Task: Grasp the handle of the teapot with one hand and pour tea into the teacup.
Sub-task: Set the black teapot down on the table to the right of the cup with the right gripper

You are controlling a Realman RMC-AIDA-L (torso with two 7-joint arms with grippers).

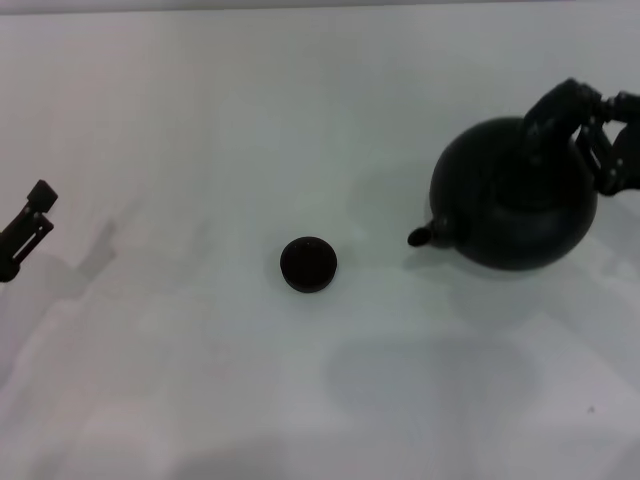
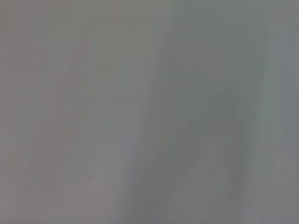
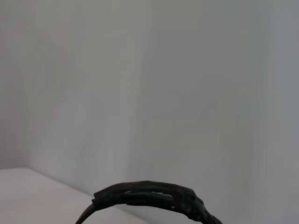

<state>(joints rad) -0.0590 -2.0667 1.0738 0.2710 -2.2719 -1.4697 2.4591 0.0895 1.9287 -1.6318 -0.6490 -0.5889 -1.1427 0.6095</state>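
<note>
The large round black teapot [image 1: 515, 195] is at the right in the head view. Its short spout [image 1: 420, 236] points left toward the tiny dark teacup [image 1: 308, 264], which stands on the white table about a teapot's width away. My right gripper [image 1: 565, 125] is over the top of the pot, shut on the black arched handle [image 3: 149, 196], which also shows in the right wrist view. A faint shadow lies on the table below the pot, so it seems lifted. No tea shows. My left gripper [image 1: 30, 225] is parked at the far left edge.
The white table [image 1: 200, 380] bears nothing else. The left wrist view shows only a blank pale surface. The right wrist view shows a pale wall behind the handle.
</note>
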